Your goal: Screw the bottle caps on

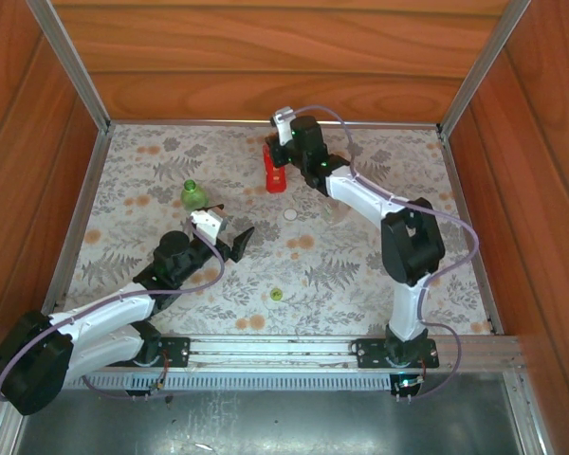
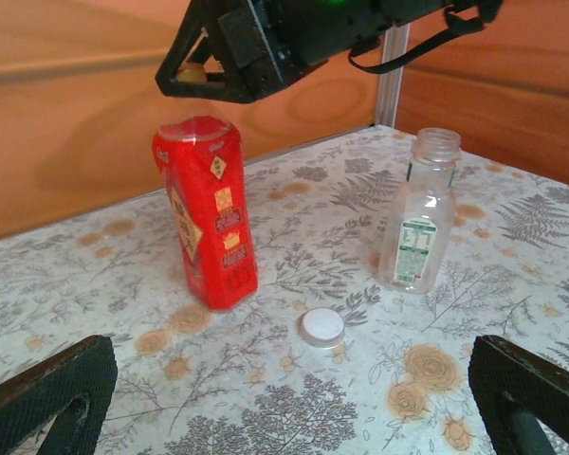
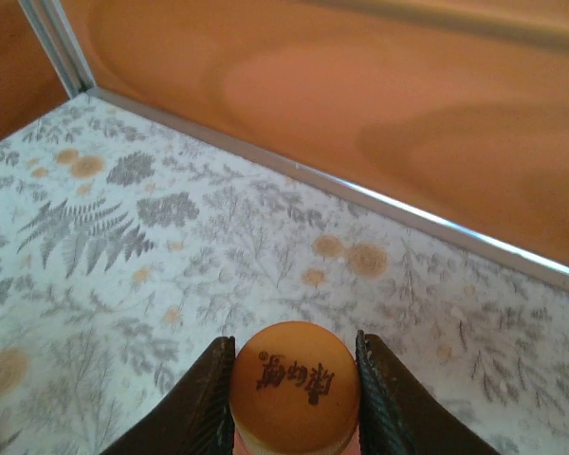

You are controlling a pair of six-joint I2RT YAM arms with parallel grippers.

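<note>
Right gripper: closed on the small round orange plastic cap — printed top up, one finger on each side. It sits on the mouth of the red labelled plastic bottle. The bottle stands toward the back of the floral tablecloth.

Left gripper: jaws wide apart, holding nothing, well above the cloth and facing the red bottle. Between it and that bottle lies the flat white plastic cap, loose. Right of the white cap stands the short clear plastic bottle, neck bare. The translucent green plastic bottle stands off to the left. The tiny yellow-green cap lies well apart from it, nearer the arm bases.

Step in hand, as I judge it: screwing the orange cap onto the red bottle, with the two other caps yet to be picked up. The next move calls for opening the fingers to let go of the cap, then closing on it again for any further turn. The tall bottle is unbraced — it may spin or tip, and the free left gripper could steady it.
</note>
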